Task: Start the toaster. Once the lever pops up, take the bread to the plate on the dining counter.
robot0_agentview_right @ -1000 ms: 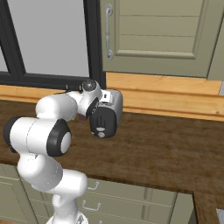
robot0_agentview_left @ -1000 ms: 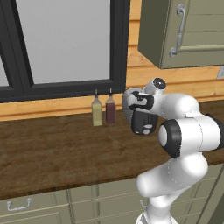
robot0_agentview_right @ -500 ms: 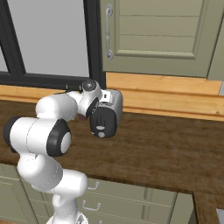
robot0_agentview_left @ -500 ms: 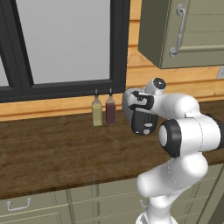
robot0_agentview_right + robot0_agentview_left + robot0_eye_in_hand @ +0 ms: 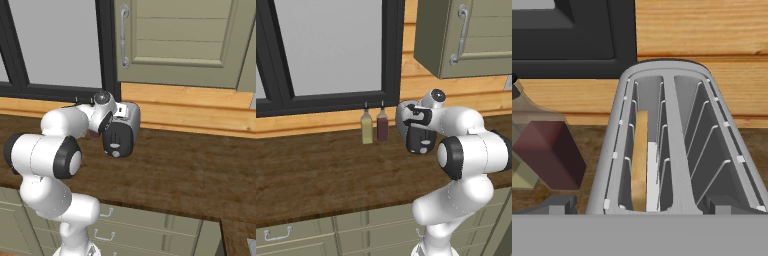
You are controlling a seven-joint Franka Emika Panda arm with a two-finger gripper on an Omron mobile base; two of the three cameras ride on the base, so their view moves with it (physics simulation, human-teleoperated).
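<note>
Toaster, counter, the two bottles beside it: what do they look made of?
Toaster: looks like brushed grey metal, matte sheen, thin wire guides in the slots; dark front panel may be plastic.
Counter: dark wood, visible grain, low gloss.
Bottles: probably glass or clear plastic, tinted translucent bodies with dark caps.
Bread: tan slice standing in the left slot.

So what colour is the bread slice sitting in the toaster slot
Light tan: the bread stands edge-on in the toaster's left slot, best seen in the hand view.
</note>
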